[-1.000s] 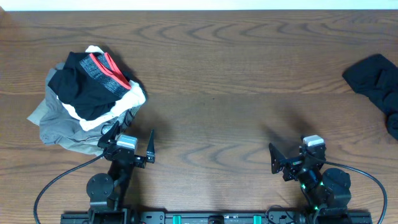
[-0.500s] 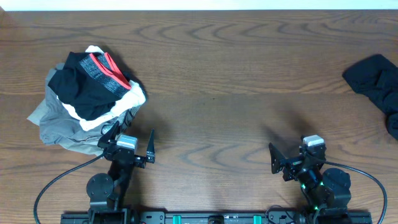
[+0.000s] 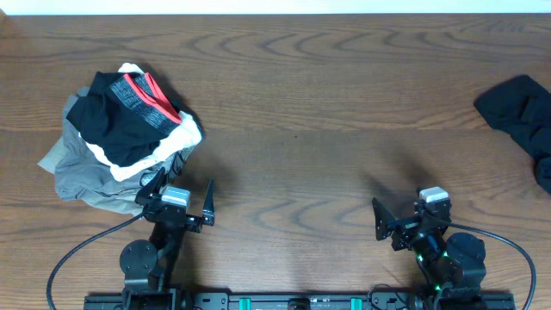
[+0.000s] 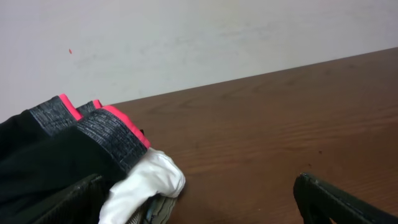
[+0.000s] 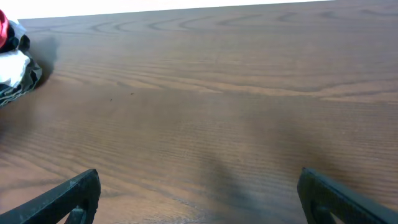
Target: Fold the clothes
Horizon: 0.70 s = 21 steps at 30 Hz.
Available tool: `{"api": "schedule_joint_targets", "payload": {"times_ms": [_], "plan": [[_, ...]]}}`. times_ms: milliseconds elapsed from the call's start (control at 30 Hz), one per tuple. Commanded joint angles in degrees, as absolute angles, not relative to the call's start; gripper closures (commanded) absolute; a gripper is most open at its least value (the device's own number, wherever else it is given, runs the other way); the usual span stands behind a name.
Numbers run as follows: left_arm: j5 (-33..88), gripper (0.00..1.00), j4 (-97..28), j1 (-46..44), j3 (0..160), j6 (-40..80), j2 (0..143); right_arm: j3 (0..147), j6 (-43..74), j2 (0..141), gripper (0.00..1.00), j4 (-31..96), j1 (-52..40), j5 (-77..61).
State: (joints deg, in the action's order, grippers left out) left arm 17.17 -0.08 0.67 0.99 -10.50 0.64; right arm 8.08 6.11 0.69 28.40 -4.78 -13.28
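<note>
Left gripper: jaws spread, empty, just beside the clothes pile.
Right gripper: jaws spread, empty, well apart from the pile.
Black garment: alone, far right of the pile.
Risk: pinch the pile blind and you likely drag several tangled layers.
Views: only overhead shows the black garment; left wrist shows the red-edged band up close.

No visible change; clothes lie unmoved.
</note>
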Motion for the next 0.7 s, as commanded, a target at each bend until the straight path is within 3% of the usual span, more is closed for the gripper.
{"api": "schedule_joint_targets", "payload": {"times_ms": [0,667], "plan": [[17.32,0.02,-2.52,0.95,0.23,-10.61,0.67,7.9,6.79,0.32,0.01,28.29,-4.08,-13.52],[17.34,0.02,-1.69,0.95,0.23,-10.61,0.67,7.9,6.79,0.32,0.01,28.29,-4.08,-13.52]]}}
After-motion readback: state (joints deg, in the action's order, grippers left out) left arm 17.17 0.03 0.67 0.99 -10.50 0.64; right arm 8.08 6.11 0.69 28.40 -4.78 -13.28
